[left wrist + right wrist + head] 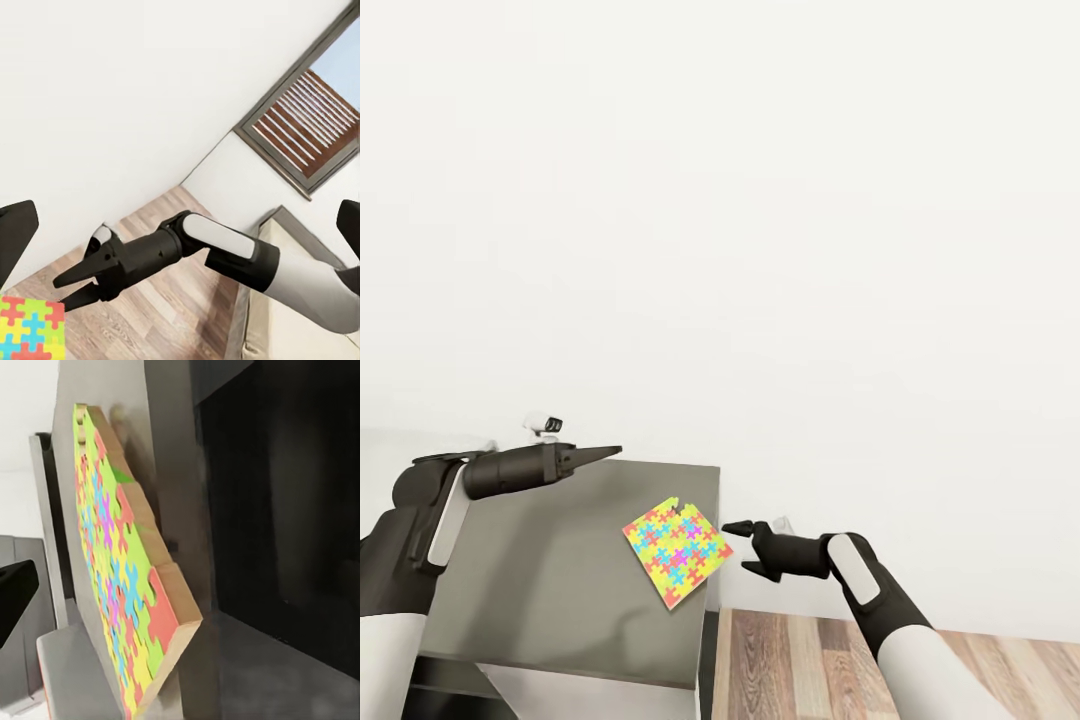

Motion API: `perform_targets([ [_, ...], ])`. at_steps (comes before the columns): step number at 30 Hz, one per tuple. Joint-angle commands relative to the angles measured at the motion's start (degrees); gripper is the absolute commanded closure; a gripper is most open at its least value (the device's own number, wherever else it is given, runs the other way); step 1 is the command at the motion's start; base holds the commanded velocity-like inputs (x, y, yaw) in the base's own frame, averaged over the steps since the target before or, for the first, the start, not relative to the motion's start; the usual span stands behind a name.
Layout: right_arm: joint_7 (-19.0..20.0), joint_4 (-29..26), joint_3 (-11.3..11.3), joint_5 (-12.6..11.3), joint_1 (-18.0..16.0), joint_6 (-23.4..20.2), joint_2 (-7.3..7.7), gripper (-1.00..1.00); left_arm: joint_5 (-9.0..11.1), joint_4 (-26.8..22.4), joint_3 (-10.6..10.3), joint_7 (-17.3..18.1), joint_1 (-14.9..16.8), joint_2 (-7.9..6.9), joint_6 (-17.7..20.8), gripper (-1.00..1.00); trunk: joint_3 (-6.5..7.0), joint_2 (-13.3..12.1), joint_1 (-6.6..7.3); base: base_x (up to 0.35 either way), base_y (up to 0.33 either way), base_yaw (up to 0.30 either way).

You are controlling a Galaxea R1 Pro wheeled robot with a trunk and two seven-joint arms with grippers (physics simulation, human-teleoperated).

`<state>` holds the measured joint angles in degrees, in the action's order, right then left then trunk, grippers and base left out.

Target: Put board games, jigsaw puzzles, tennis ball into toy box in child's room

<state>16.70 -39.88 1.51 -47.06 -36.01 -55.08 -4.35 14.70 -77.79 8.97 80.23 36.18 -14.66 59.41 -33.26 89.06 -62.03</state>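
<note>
Right pincer [740, 545]: fingers spread apart, nothing between them, tips pointing at the puzzle [677, 549] from just off the counter's right edge. Upper tip sits just beside the puzzle's right corner; can't tell if it touches. In the left wrist view the same pincer [69, 289] shows with its two dark fingers parted, next to a corner of the puzzle [28, 328].

Left pincer [610, 453]: held above the counter's back edge, pointing right, well apart from the puzzle. From the head view the fingers look close together as one taper, but the left wrist view shows its dark fingertips [15, 236] far out at both sides of the frame, so it's apart, holding nothing.

Puzzle: thin multicoloured square, lying flat on the dark-grey counter [540, 560], rotated to a diamond, at the right edge with its right corner overhanging. Right wrist view shows its patterned face and tan edge [124, 577] up close.

Beyond the counter: white wall [760, 200] behind, wood-plank floor [840, 660] to the right. Left wrist view also catches a window with slatted blind [311, 120].
</note>
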Motion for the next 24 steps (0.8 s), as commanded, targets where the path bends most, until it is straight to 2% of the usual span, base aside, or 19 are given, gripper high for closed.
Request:
perform_targets([
  [1,0.41,0.12,0.13,0.40,-0.03,-0.24,0.09,-1.00,0.17,0.00,-0.01,0.10,0.03,-0.02,0.59,-1.00,-0.06,0.03,0.00,0.000,0.141,0.000],
  [24,0.44,0.33,0.03,0.48,-0.03,-0.21,-0.39,-1.00,0.28,-0.09,0.08,0.11,0.03,-0.02,0.59,-1.00,-0.06,0.03,0.00,0.000,0.050,0.000],
])
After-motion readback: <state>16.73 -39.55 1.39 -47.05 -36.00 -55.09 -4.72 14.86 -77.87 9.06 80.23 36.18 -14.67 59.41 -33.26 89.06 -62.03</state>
